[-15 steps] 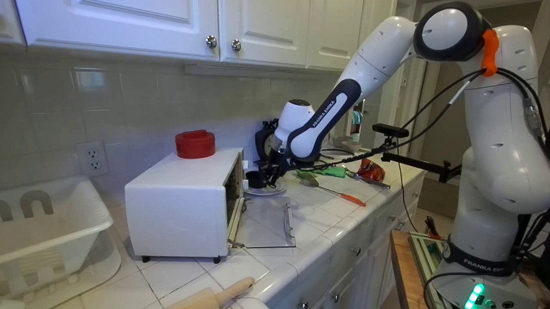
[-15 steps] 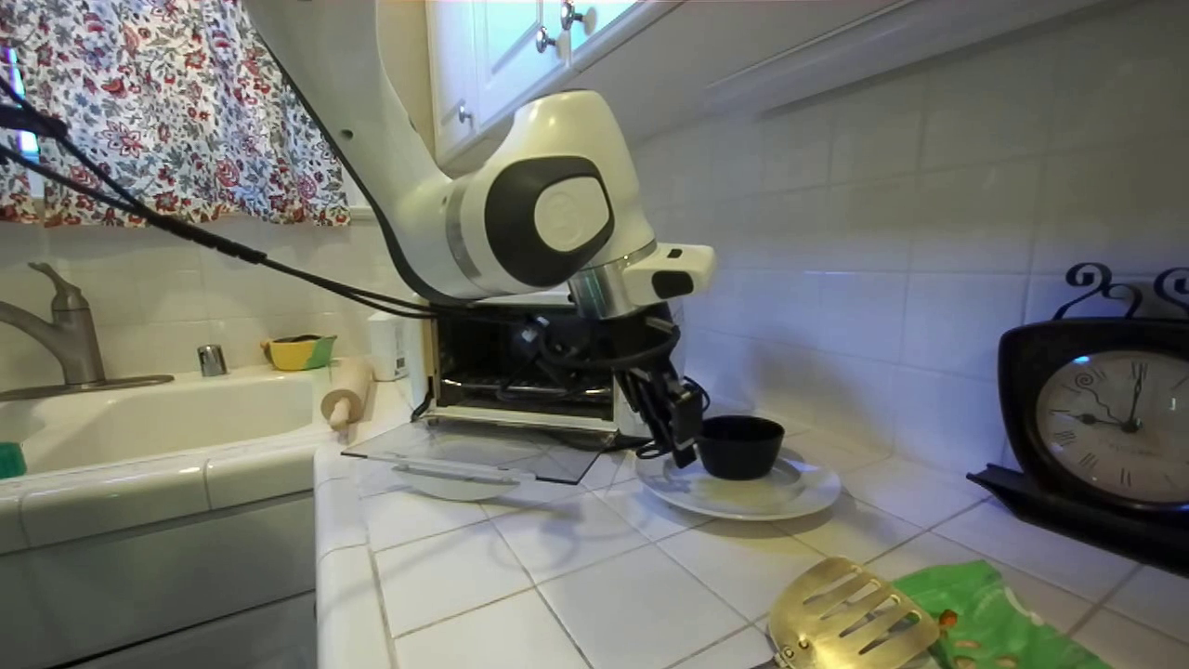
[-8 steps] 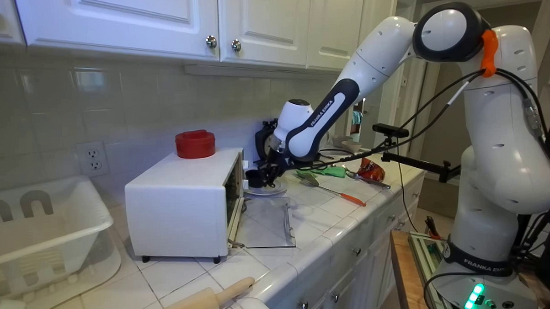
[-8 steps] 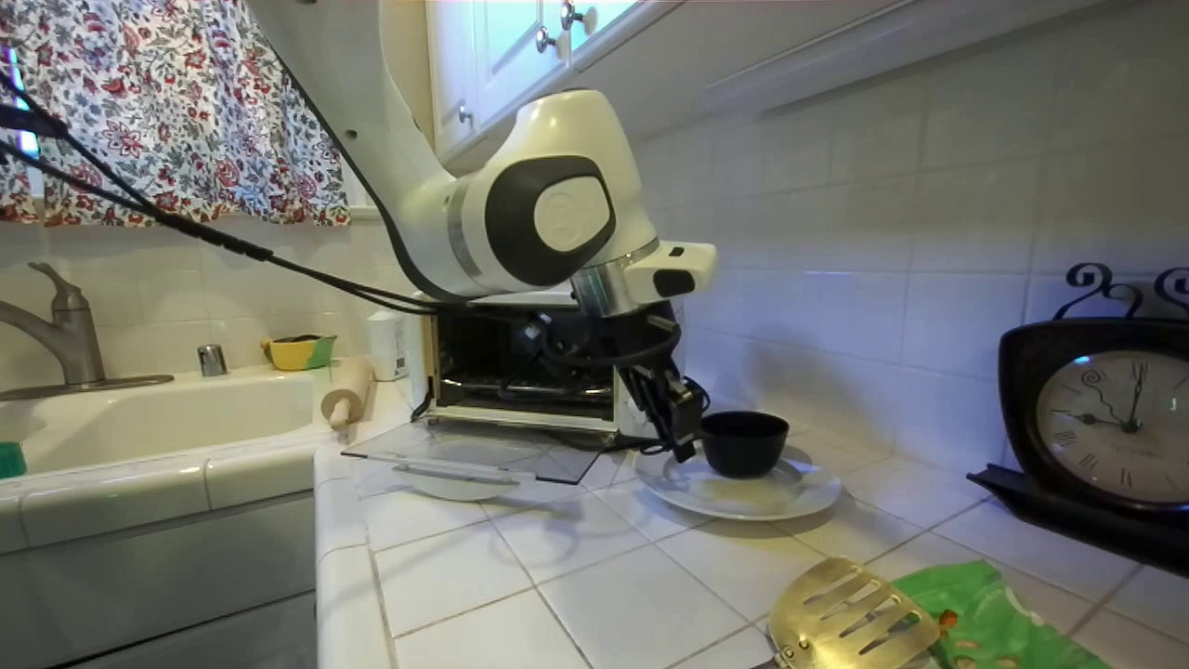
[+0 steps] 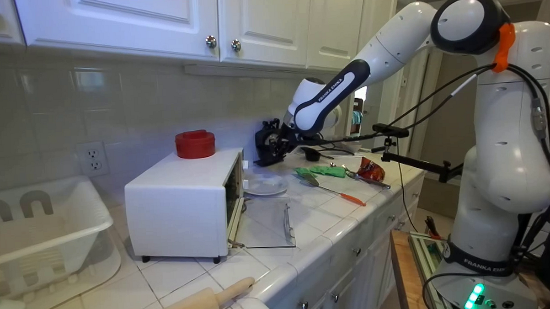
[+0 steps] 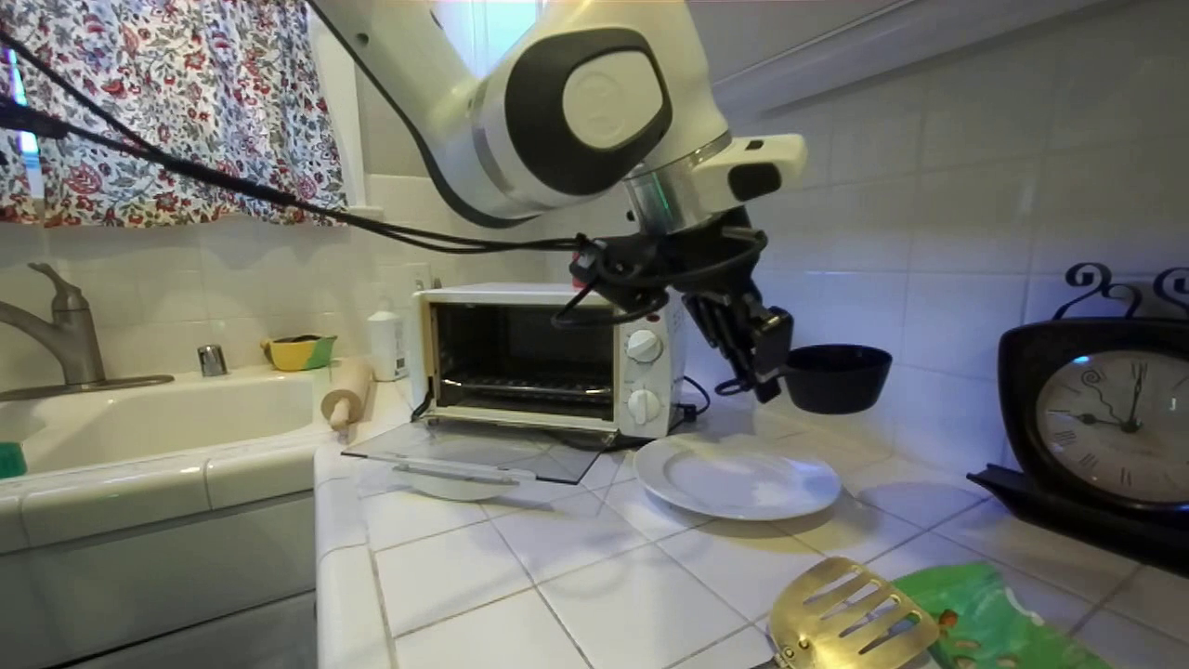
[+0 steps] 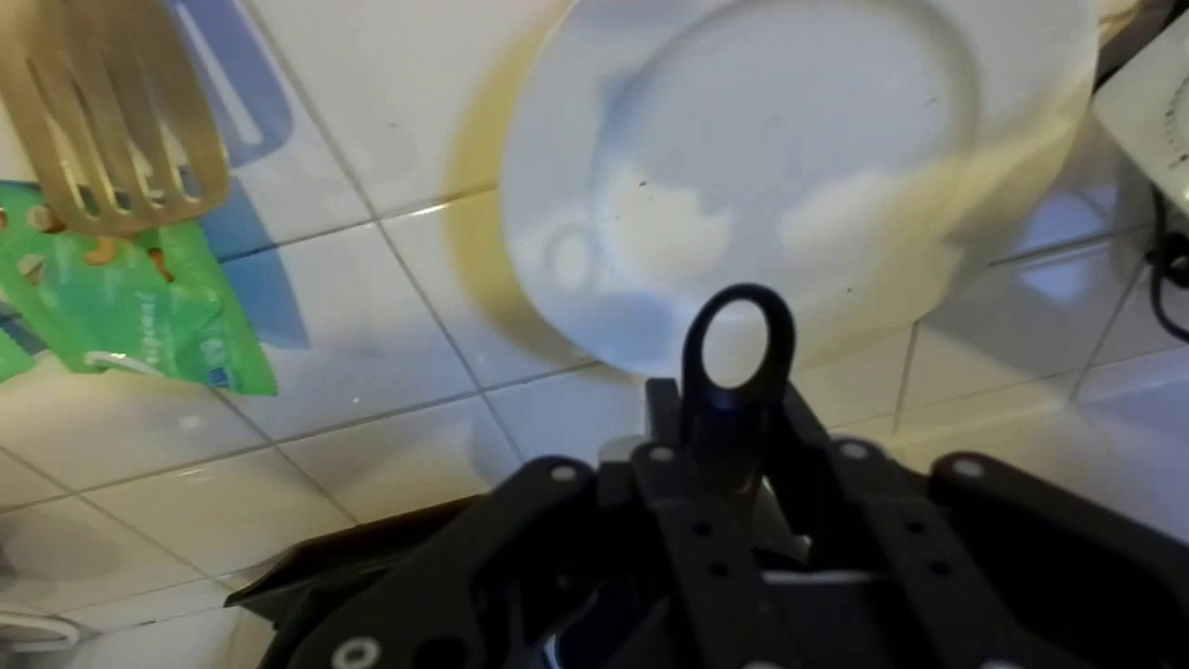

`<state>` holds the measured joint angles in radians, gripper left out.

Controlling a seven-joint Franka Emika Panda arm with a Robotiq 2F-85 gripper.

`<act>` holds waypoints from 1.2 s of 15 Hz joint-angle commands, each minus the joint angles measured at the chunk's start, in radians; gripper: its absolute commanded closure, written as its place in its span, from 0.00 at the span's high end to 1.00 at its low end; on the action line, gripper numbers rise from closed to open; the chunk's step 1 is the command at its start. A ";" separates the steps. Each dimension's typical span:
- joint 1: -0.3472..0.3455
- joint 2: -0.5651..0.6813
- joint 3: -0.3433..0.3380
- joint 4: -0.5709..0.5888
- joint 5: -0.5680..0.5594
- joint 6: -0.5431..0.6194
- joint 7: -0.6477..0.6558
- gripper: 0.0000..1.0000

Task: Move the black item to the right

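Note:
A black cup [image 6: 839, 379] with a ring-ended handle is held in the air by my gripper [image 6: 771, 362]. In the wrist view, the handle's ring [image 7: 785, 348] sticks out between the closed fingers [image 7: 729, 413]; the cup's bowl is mostly hidden by the gripper. The cup hangs above and beyond the white plate [image 6: 687, 474], near the wall. In an exterior view the gripper [image 5: 280, 149] is dark against the clock, so the cup is hard to make out. A black clock [image 6: 1022, 400] with a pale round face stands upright to the right, apart from the cup.
A toaster oven [image 5: 176, 213] has its glass door [image 5: 268, 223] lowered, with a red disc-shaped container [image 5: 195, 146] on top. A slotted spatula [image 6: 850, 613] and green bag [image 6: 985, 613] lie on the counter. Another small black cup [image 5: 310, 154] lies farther along.
The cup was on the plate with my gripper at its handle, rose slightly, and is now lifted clear and carried toward the clock. The plate, clock and oven have not moved.

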<state>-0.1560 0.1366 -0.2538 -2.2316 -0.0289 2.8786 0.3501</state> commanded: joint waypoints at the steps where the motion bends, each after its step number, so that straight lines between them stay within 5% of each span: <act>1: -0.054 -0.033 0.004 -0.007 0.113 -0.056 -0.064 0.06; 6: -0.114 -0.007 -0.012 0.014 0.289 -0.090 -0.012 0.06; 18: -0.124 0.107 -0.147 0.131 0.252 -0.112 0.344 0.06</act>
<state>-0.2852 0.1994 -0.3767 -2.1724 0.2320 2.8025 0.6172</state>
